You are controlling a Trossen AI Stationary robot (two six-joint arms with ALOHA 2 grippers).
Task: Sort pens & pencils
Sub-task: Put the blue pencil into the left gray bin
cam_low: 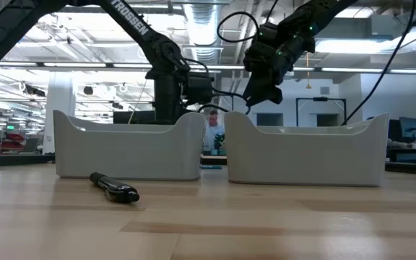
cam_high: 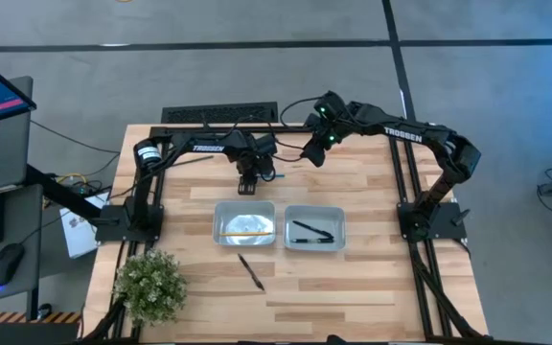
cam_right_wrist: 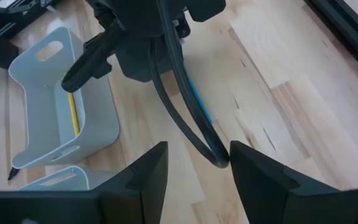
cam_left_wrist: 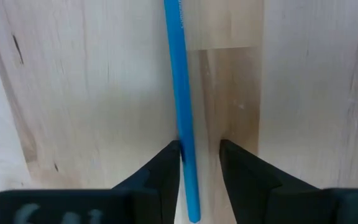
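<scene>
A light blue pencil [cam_left_wrist: 180, 93] lies flat on the wood beyond the trays and also shows in the right wrist view [cam_right_wrist: 199, 104]. My left gripper [cam_left_wrist: 199, 149] [cam_high: 248, 187] points down over it, open, one finger on each side of the pencil's end. My right gripper [cam_right_wrist: 197, 155] [cam_high: 312, 155] hovers open above the table's far side, right of the left one. The left tray [cam_high: 220, 213] holds a yellow pencil [cam_high: 245, 231]. The right tray [cam_high: 338, 217] holds black pens [cam_high: 312, 233]. One dark pen [cam_high: 251, 272] [cam_low: 114, 188] lies on the table near the front. My left gripper comes from above with its fingers along the blue pencil, near one end [cam_left_wrist: 190, 186]. One finger [cam_left_wrist: 165, 171] stands right against the pencil and the other is clear of it. Whether that finger touches, I cannot tell. The pencil lies flat on the table.
A potted plant [cam_high: 149, 283] stands at the table's near left corner. The two white trays sit side by side mid-table, with bare wood in front of them and to the right. The left arm's cable [cam_right_wrist: 185, 93] loops in front of the right gripper.
</scene>
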